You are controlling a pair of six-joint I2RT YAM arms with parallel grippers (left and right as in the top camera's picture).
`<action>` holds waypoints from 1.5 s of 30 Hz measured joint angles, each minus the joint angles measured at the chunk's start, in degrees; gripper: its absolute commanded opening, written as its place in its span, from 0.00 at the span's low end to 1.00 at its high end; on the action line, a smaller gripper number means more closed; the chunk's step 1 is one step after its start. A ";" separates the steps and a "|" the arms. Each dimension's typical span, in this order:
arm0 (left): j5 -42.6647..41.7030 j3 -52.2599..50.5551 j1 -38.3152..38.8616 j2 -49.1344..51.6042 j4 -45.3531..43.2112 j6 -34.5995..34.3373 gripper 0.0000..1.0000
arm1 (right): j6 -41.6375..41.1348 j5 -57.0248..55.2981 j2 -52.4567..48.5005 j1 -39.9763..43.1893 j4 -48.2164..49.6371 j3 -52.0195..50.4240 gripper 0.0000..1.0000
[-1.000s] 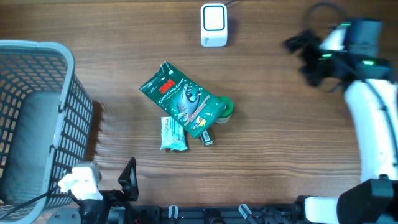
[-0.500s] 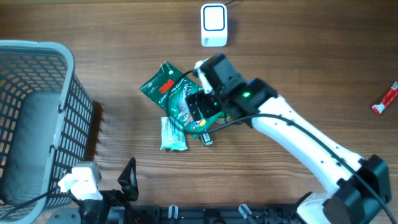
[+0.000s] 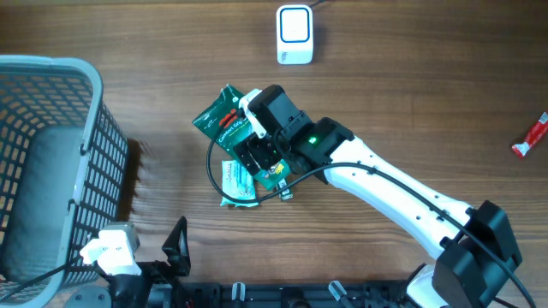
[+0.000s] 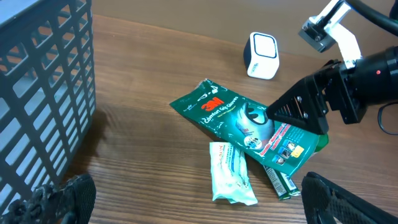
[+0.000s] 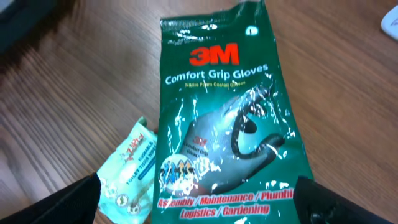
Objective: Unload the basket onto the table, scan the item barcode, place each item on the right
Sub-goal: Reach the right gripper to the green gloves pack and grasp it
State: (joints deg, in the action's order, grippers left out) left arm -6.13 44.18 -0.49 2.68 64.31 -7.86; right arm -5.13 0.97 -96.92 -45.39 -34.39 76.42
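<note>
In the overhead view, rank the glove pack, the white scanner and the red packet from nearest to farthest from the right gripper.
1. glove pack, directly under the right gripper.
2. scanner, at the top of the view.
3. red packet, at the far right edge.

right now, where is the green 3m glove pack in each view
Overhead: the glove pack lies left of centre, with only its upper end showing.
Left wrist: mid-frame, lying diagonally on the wood.
Right wrist: it fills the middle, logo at the top.
Shared landmark: the pale wipes packet beside the pack's bottom end shows in all three views.
</note>
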 measured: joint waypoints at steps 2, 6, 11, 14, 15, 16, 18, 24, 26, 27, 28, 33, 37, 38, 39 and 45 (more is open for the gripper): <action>0.00 0.00 0.00 0.00 0.00 0.00 1.00 | 0.00 0.00 0.00 0.00 0.50 0.00 1.00; 0.00 0.00 0.00 0.00 0.00 0.00 1.00 | 0.85 -2.69 0.00 -0.02 0.87 0.00 1.00; 0.00 0.00 0.00 0.00 0.00 0.00 1.00 | 2.82 -5.40 -4.15 -0.15 7.91 0.00 1.00; 0.00 0.00 0.00 0.00 0.00 0.00 1.00 | 3.30 -6.19 -9.73 -1.20 8.61 0.00 1.00; 0.00 0.00 0.00 0.00 0.00 0.00 1.00 | 3.54 -6.45 -11.45 -1.84 8.83 -0.02 1.00; 0.00 0.00 0.00 0.00 0.00 0.00 1.00 | 3.76 -6.86 -12.96 -2.62 9.29 -0.02 1.00; 0.00 0.00 0.00 0.00 0.00 0.00 1.00 | 3.98 -9.14 -15.06 -4.35 10.62 -0.02 1.00; 0.00 0.00 0.00 0.00 0.00 0.00 1.00 | 4.42 -14.99 -16.44 -6.64 12.68 -0.02 1.00; 0.00 0.00 0.00 0.00 0.00 0.00 1.00 | 4.98 -16.00 -16.44 -6.64 12.66 -0.02 0.99; 0.00 0.00 0.00 0.00 0.00 0.00 1.00 | 5.29 -16.28 -16.44 -6.64 12.70 -0.02 1.00; 0.00 0.00 0.00 0.00 0.00 0.00 1.00 | 5.46 -16.48 -16.44 -6.64 12.70 -0.02 1.00; 0.00 0.00 0.00 0.00 0.00 0.00 1.00 | 5.73 -17.57 -16.57 -6.64 12.70 -0.02 1.00; 0.00 0.00 0.00 0.00 0.00 0.00 0.99 | 5.90 -17.94 -16.72 -6.64 12.63 -0.02 1.00; 0.00 0.00 0.00 0.00 0.00 0.00 1.00 | 5.90 -17.99 -16.87 -6.64 12.59 -0.02 1.00; 0.00 0.00 0.00 0.00 0.00 0.00 1.00 | 5.90 -17.99 -17.00 -6.64 12.24 -0.02 1.00; 0.00 0.00 0.00 0.00 0.00 0.00 1.00 | 5.90 -19.06 -18.95 -6.75 10.62 0.00 1.00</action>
State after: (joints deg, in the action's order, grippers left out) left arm -6.13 44.18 -0.49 2.68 64.31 -7.86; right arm 0.78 -18.09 -115.87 -52.14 -23.77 76.42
